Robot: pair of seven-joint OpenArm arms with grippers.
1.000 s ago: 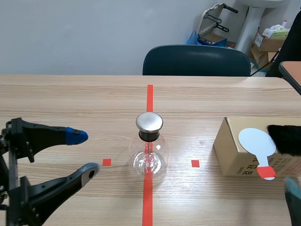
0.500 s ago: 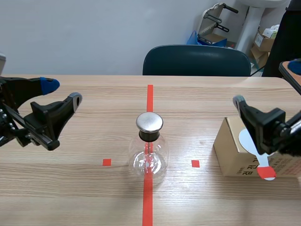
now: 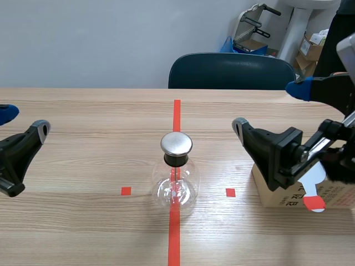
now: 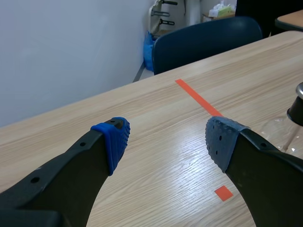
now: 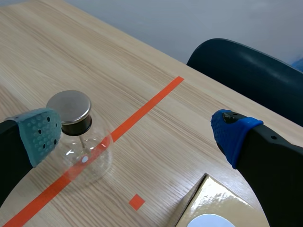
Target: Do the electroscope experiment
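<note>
The flask [image 3: 176, 176] stands in the middle of the table [image 3: 83, 166], on the long red tape line. It is of clear glass and upright, with a round metal cap [image 3: 176, 143] on a black neck. Nothing touches it.

The left gripper [image 3: 23, 121] is at the left edge of the scene view, well apart from the flask. Its fingers are partly open and there is nothing between them. In the left wrist view the gripper [image 4: 168, 139] hangs over bare wood, and the flask [image 4: 294, 125] shows only partly, ahead and to one side.

The right gripper [image 3: 268, 106] is above the right side of the table, spread wide and holding nothing. It is raised in front of a cardboard box [image 3: 335, 194]. On the box lies a white paddle [image 3: 312, 191] with a red end. In the right wrist view the flask [image 5: 80, 146] is ahead of the gripper [image 5: 136, 132], close to the grey-green pad [image 5: 40, 132], but not touching it.

A dark chair [image 3: 232, 71] stands behind the table.
</note>
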